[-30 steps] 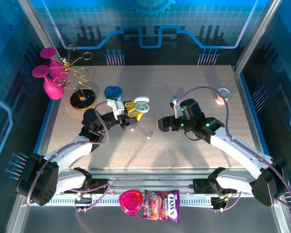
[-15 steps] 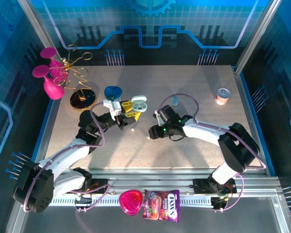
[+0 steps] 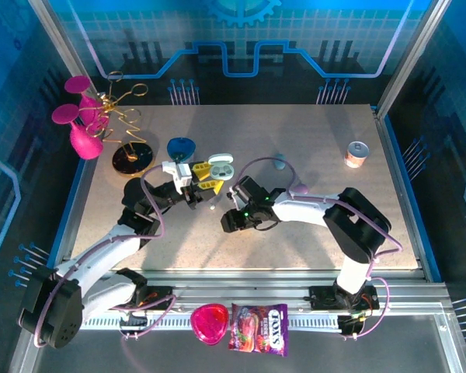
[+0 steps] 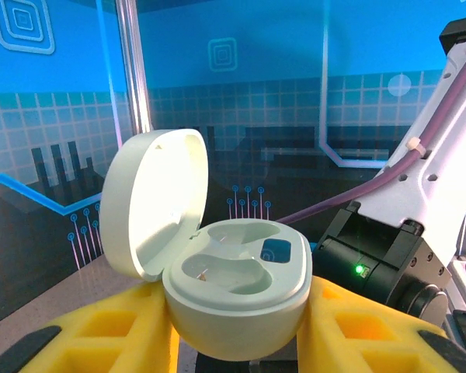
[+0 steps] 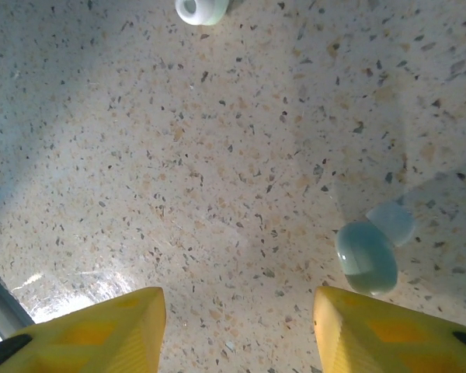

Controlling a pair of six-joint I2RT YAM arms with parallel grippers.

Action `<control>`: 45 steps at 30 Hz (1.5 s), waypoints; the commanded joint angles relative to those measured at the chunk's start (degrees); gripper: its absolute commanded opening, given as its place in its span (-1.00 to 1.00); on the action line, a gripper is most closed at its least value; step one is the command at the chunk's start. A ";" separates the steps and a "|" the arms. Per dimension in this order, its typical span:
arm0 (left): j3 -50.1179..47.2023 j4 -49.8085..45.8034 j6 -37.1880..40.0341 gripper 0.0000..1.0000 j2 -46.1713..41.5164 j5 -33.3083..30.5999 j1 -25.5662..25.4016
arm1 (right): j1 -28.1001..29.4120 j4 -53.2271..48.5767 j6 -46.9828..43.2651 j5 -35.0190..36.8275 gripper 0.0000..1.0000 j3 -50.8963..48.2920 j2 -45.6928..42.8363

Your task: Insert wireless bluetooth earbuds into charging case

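Right end effector (image 5: 234,311) moved left, earbud (image 5: 366,255) ahead

**Speckled counter in a blue printed booth**

The counter (image 3: 318,140) is pale beige with dark flecks (a bright glare patch sits near one edge in the right wrist view). Blue walls (image 3: 241,47) printed with grids and circuit lines close it in on three sides. Slanted metal posts (image 3: 62,47) frame the back corners, and a metal rail (image 3: 248,289) runs along the near edge.
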 commanded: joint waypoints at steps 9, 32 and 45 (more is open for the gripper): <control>0.24 -0.33 1.41 -0.23 -0.86 -0.08 0.41 | -1.80 0.11 2.12 1.71 0.10 1.30 1.28; 0.24 -0.07 1.73 -0.23 -0.62 -0.69 0.45 | -5.09 0.26 2.01 3.06 0.08 6.02 6.24; 0.23 -0.51 1.98 -0.23 -0.49 -0.60 0.41 | -5.42 3.06 1.86 4.01 0.03 5.81 6.76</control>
